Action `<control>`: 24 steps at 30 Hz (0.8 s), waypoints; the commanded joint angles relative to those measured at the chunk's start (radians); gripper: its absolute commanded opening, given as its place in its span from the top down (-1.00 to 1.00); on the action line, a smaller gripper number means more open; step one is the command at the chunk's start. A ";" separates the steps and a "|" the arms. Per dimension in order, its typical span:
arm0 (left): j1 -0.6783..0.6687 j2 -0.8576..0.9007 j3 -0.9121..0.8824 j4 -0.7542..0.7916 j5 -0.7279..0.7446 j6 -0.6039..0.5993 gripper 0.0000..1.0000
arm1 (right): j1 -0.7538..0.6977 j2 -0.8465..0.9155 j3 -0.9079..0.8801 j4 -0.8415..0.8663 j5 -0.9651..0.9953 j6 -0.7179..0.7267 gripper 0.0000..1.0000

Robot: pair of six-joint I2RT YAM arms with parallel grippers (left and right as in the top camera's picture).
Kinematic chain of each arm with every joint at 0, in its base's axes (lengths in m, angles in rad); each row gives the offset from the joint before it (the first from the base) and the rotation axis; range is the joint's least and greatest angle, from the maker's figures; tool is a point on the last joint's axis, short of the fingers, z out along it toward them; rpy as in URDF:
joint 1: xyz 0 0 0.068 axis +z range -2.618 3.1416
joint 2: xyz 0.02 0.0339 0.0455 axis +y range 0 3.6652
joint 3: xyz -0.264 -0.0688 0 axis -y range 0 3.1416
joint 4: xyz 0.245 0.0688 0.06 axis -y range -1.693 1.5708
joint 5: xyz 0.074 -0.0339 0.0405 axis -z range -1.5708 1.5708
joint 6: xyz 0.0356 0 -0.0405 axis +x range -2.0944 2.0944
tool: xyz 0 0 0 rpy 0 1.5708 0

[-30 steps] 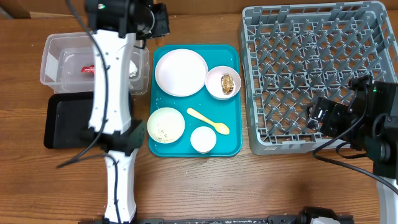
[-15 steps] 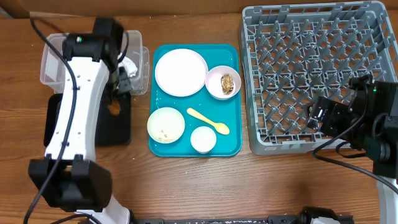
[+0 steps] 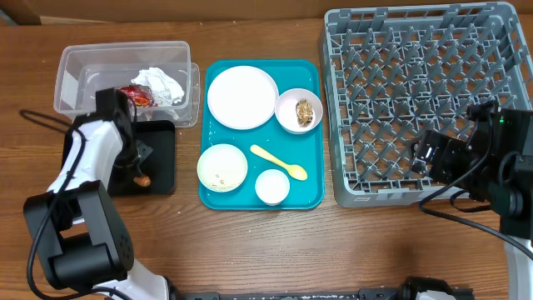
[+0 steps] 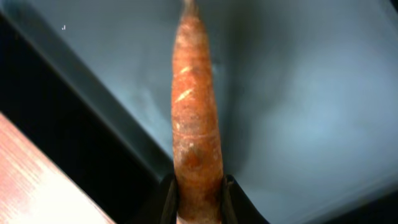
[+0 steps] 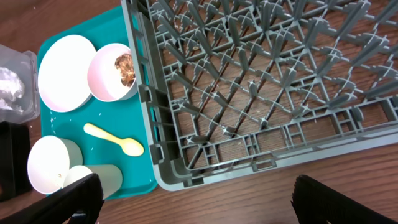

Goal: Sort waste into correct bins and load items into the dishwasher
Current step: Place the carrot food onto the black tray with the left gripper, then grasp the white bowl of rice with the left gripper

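Wooden worktop (image 3: 250, 250) shows foil (image 3: 162, 83) and red wrapper (image 3: 137, 96) binned; left hand (image 4: 198, 186) clamps carrot (image 4: 194, 112) over black tray (image 3: 162, 158), right hand (image 5: 199, 202) spread, dish rack (image 3: 416, 100) empty.

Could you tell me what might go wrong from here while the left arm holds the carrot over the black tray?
1. The left tool pinches the carrot only at its near end, so it could pivot or slip out early.
2. The wall of the black tray and the bare table lie close beside it in the left wrist view; a crooked release might roll it over the rim.
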 commanded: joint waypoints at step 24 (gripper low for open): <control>-0.397 -0.153 0.390 -0.185 0.409 0.684 -0.13 | 0.000 -0.003 0.021 0.032 -0.006 0.000 -1.00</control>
